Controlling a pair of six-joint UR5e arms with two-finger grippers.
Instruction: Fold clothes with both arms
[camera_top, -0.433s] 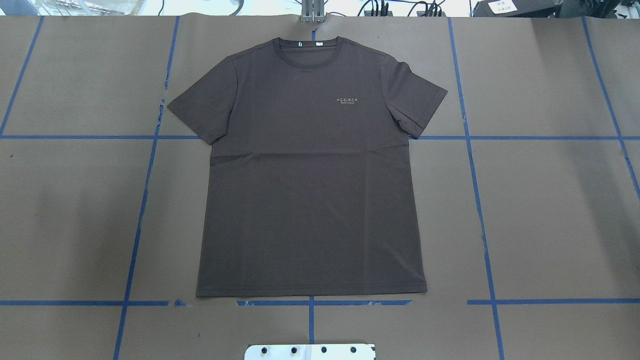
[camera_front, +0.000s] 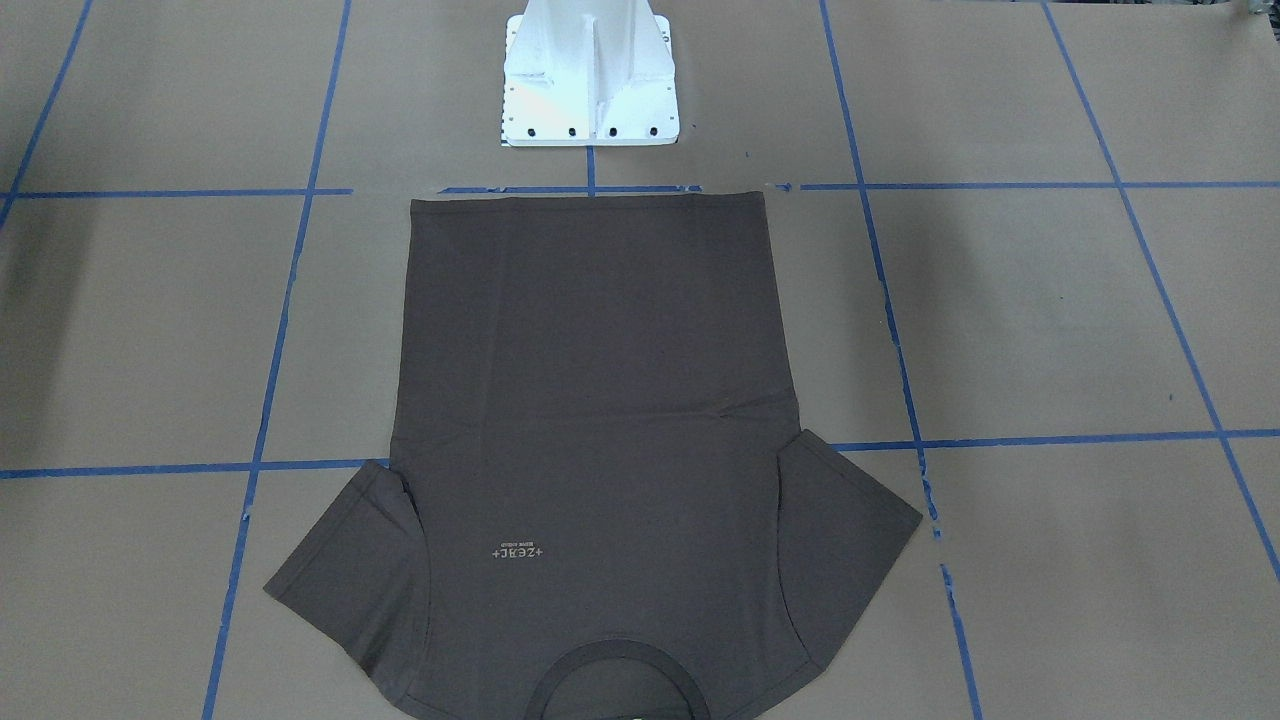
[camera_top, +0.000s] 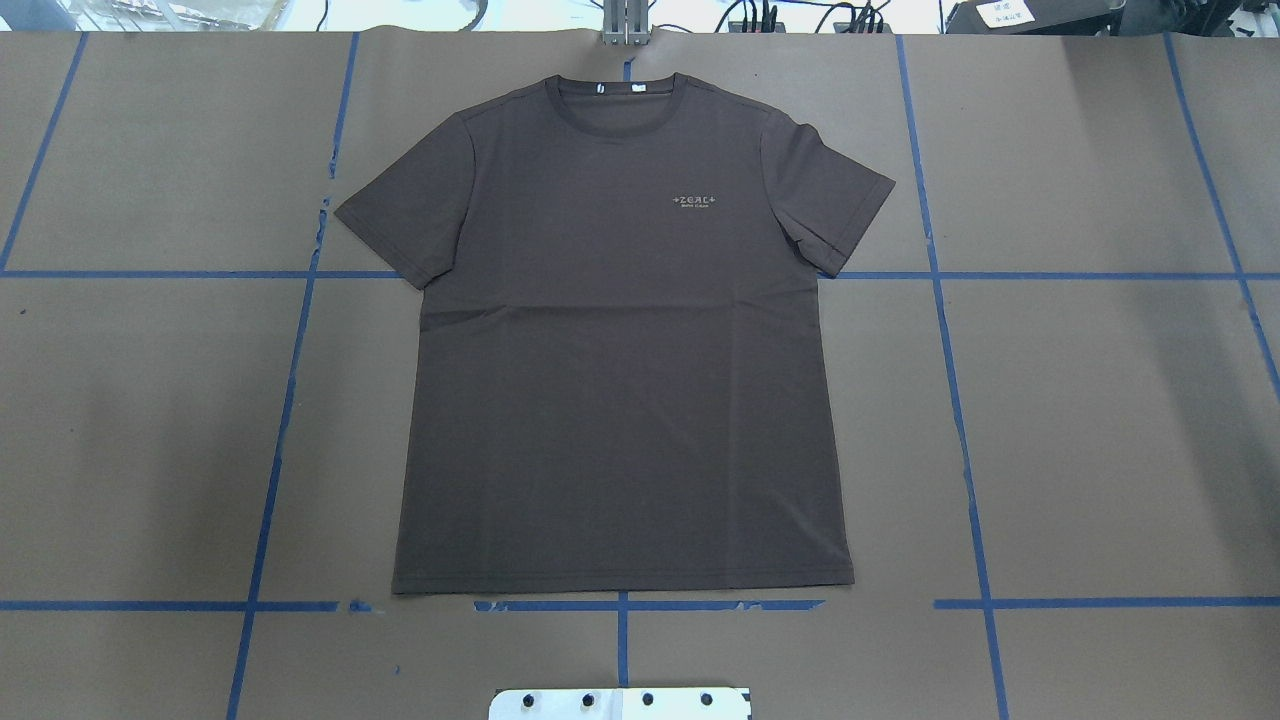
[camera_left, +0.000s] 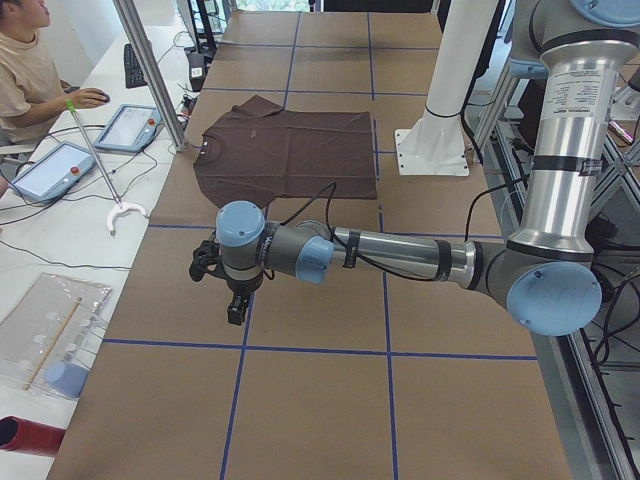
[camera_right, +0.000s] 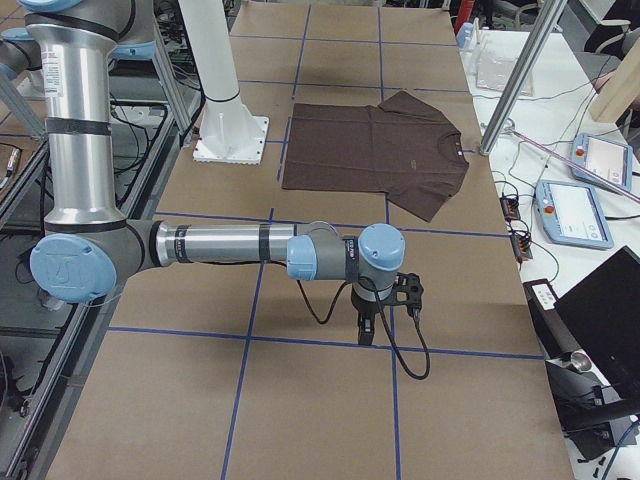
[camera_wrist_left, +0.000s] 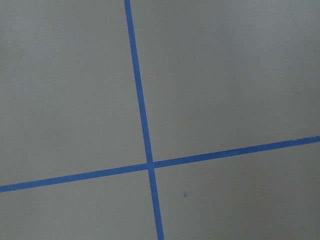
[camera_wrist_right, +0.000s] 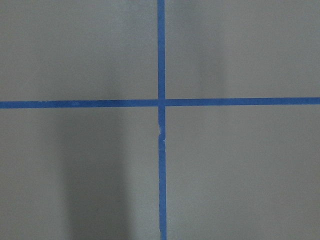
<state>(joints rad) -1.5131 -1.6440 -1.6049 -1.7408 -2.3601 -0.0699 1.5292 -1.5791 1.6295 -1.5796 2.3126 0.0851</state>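
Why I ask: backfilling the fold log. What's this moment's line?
fold: not begun | T-shirt: flat, unfolded, logo up | left gripper: clear of T-shirt, open/shut unclear | right gripper: same

- 2 arms, left arm (camera_left: 400, 256) and right arm (camera_right: 215, 243): silver-grey tubes, light-blue joint caps.
- Both carry black cables (camera_right: 427, 362).
- Base: white pedestal (camera_front: 588, 75), plate with dark screws.

**Brown desk, one shirt laid flat**

The desk (camera_top: 1100, 400) has a brown surface marked into large squares by blue tape (camera_top: 150, 605). A dark brown T-shirt (camera_top: 620, 400) lies flat on it, front up and both sleeves spread. Its hem is just beside a tape line near the white base plate (camera_front: 590, 100), and its collar points toward the far edge.
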